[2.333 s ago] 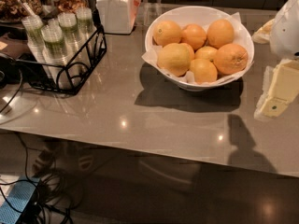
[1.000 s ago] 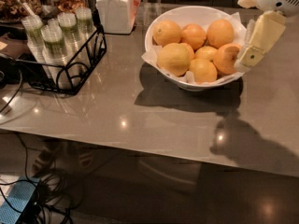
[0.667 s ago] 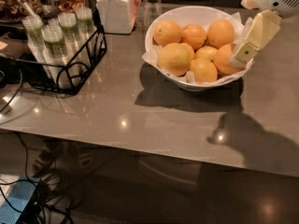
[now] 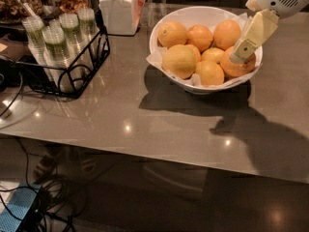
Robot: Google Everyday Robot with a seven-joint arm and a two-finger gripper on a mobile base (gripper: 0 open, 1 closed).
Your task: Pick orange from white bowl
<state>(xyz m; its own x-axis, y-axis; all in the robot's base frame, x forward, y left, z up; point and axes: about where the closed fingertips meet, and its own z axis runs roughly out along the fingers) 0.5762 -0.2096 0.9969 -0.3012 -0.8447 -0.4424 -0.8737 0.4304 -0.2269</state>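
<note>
The white bowl stands on the grey table at the upper right, lined with crinkled paper and holding several round fruits. The deep-orange orange lies at the bowl's right edge. Paler yellow-orange fruits fill the rest, with a big yellowish one at the front left. My gripper comes down from the top right corner, slanting left. Its cream tip is right over the orange's upper left side, at or just above its surface, and hides part of it.
A black wire rack with several lidded cups stands at the left. A white square jar is behind it, left of the bowl. Cables hang below the table's front edge at the lower left.
My gripper has moved from beside the table's right edge up and left over the bowl, bringing its tip over the orange at the bowl's right side.
</note>
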